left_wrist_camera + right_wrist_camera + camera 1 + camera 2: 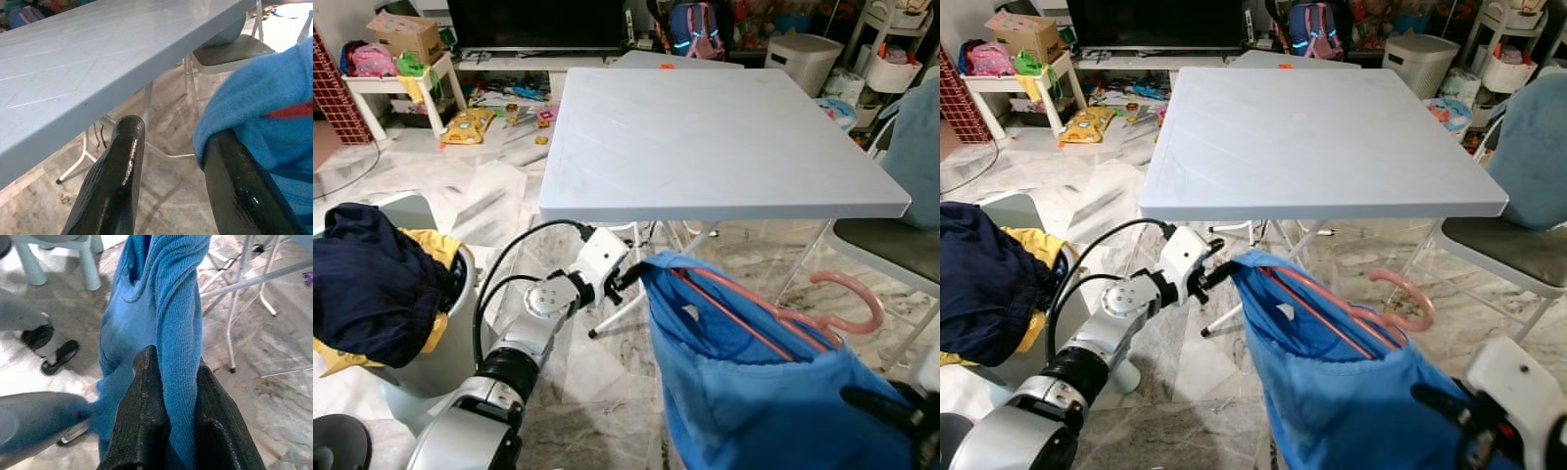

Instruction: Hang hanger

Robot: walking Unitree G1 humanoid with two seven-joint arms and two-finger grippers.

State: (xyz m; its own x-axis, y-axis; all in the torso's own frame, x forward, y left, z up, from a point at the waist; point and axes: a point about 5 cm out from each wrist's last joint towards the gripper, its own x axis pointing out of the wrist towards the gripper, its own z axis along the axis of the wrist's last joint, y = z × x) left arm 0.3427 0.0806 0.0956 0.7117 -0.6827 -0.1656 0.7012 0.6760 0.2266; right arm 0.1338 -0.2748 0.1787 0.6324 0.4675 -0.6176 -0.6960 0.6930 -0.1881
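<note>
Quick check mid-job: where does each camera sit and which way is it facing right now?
Head eyes: look down over the table; left arm, left gripper at the blue shirt on its pink hanger.
Left wrist: along open fingers, shirt edge, table underside.
Right wrist: right gripper clamping shirt.
All share the shirt.

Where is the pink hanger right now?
The pink hanger sits inside the blue shirt held before the robot, its hook poking out on the right, below the grey table's front edge.
</note>
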